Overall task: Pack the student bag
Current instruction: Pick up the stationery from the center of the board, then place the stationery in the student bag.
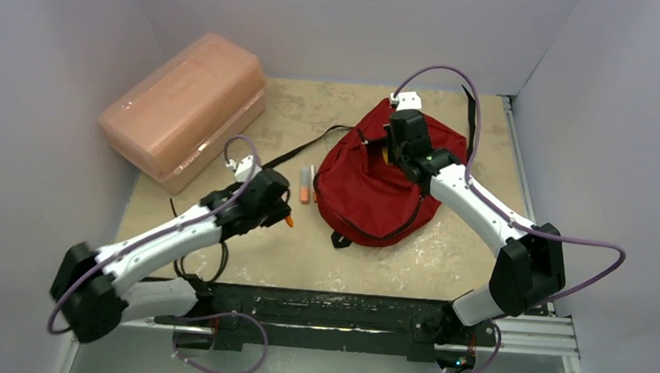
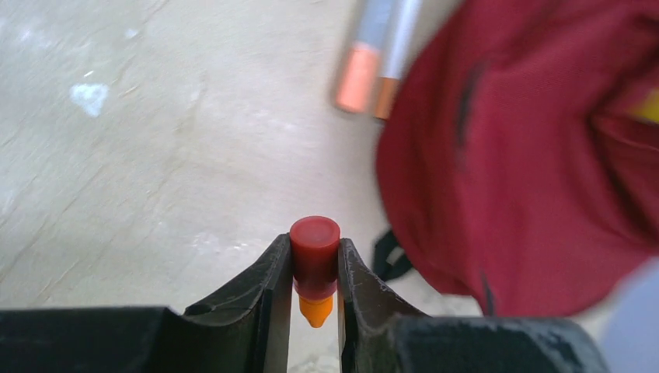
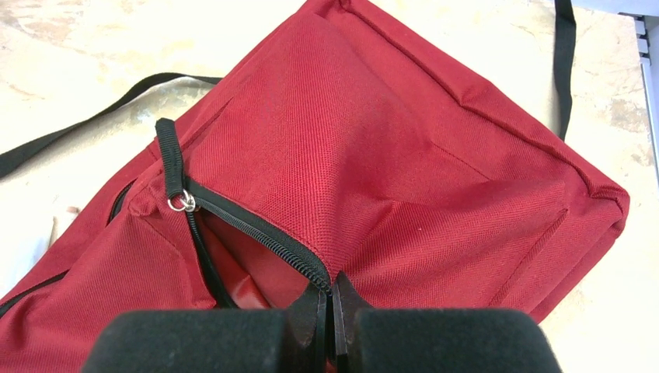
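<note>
one student bag (image 1: 370, 189), one pink box (image 1: 183, 106), three markers (image 2: 315, 260)

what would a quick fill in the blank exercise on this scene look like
The left gripper grips a red marker with an ___ tip.
The right gripper pinches the student bag, whose black zipper is ___.
The pink box sits to the bag's ___ in the top view.
Missing: orange; open; left

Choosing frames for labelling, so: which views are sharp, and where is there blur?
Left wrist: the marker in the left gripper is sharp; the student bag and two pens beyond are blurred. Right wrist: the zipper and weave are crisp. Top external: even light, soft shadows.
</note>
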Robot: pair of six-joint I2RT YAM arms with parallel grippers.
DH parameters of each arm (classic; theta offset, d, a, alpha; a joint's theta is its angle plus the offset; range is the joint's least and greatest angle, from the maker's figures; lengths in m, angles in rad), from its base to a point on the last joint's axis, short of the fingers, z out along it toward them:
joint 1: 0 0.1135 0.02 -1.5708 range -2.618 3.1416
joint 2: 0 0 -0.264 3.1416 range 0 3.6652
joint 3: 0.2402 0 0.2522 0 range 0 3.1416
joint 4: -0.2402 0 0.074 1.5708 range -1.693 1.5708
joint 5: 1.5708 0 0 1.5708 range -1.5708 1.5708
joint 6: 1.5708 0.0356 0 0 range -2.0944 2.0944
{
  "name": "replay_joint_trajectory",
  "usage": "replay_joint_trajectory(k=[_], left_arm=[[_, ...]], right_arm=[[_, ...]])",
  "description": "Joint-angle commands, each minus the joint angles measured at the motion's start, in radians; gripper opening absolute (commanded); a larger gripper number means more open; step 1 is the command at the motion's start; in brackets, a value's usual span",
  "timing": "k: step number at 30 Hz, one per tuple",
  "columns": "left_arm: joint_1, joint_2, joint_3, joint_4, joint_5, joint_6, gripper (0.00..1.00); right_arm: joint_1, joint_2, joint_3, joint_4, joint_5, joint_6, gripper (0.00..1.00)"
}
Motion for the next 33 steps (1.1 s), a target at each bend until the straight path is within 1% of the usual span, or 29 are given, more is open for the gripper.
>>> replay_joint_trajectory(k=[1, 2, 4, 6, 8, 11, 15, 18, 20, 21, 23, 26, 31, 33], left_arm=[[0.013, -0.319, -0.168, 0.408, 0.131, 0.404, 0.00], [0.014, -0.366, -0.186, 0.465, 0.168, 0.440, 0.00], [0.019, -0.407, -0.182, 0.492, 0.214, 0.470, 0.00], [0.021, -0.396, -0.146, 0.515, 0.253, 0.472, 0.00], [0.022, -0.348, -0.117, 0.587, 0.312, 0.458, 0.00], [0.023, -0.222, -0.059, 0.766, 0.419, 0.426, 0.00], [0.023, 0.024, 0.075, 0.954, 0.549, 0.344, 0.00], [0.023, 0.203, 0.175, 1.070, 0.598, 0.243, 0.00], [0.021, 0.306, 0.239, 1.099, 0.601, 0.201, 0.00], [0.020, 0.362, 0.266, 1.097, 0.585, 0.175, 0.00], [0.020, 0.427, 0.293, 1.119, 0.547, 0.129, 0.00], [0.020, 0.504, 0.299, 1.215, 0.500, 0.058, 0.00], [0.014, 0.595, 0.340, 1.261, 0.401, -0.013, 0.00], [0.011, 0.625, 0.377, 1.230, 0.345, -0.023, 0.00]], right_arm=[[0.013, -0.004, 0.062, 0.037, -0.051, 0.009, 0.00], [0.014, -0.003, 0.064, 0.036, -0.055, 0.011, 0.00], [0.012, -0.003, 0.066, 0.035, -0.063, 0.014, 0.00], [0.013, -0.003, 0.065, 0.036, -0.068, 0.018, 0.00], [0.013, -0.001, 0.064, 0.035, -0.076, 0.021, 0.00], [0.013, -0.004, 0.064, 0.033, -0.073, 0.023, 0.00], [0.013, -0.014, 0.061, 0.034, -0.068, 0.031, 0.00], [0.012, -0.027, 0.054, 0.042, -0.074, 0.032, 0.00], [0.012, -0.037, 0.049, 0.047, -0.075, 0.034, 0.00], [0.012, -0.043, 0.045, 0.051, -0.075, 0.035, 0.00], [0.013, -0.047, 0.041, 0.055, -0.077, 0.037, 0.00], [0.013, -0.046, 0.041, 0.057, -0.083, 0.039, 0.00], [0.012, -0.041, 0.043, 0.058, -0.082, 0.040, 0.00], [0.012, -0.041, 0.043, 0.059, -0.082, 0.039, 0.00]])
